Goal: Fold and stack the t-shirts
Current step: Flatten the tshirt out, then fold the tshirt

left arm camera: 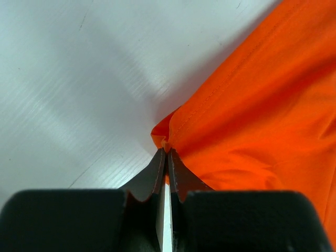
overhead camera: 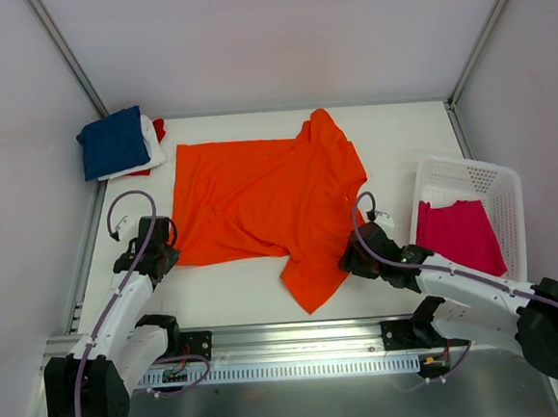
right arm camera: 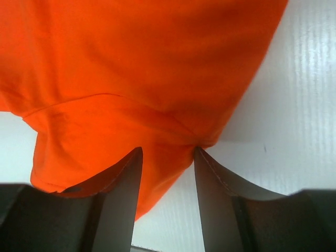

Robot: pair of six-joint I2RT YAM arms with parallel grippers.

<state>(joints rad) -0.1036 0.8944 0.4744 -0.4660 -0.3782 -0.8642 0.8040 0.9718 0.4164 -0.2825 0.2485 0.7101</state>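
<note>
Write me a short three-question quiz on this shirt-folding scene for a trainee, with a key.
1. True or false: the left gripper is shut on a corner of the orange shirt.
2. What lies in the basket? A: a yellow towel. B: a pink shirt. C: a black cap.
3. Fill in the gap: the top shirt of the folded pile at the far left is ____ in colour.

Key: 1 true; 2 B; 3 blue.
</note>
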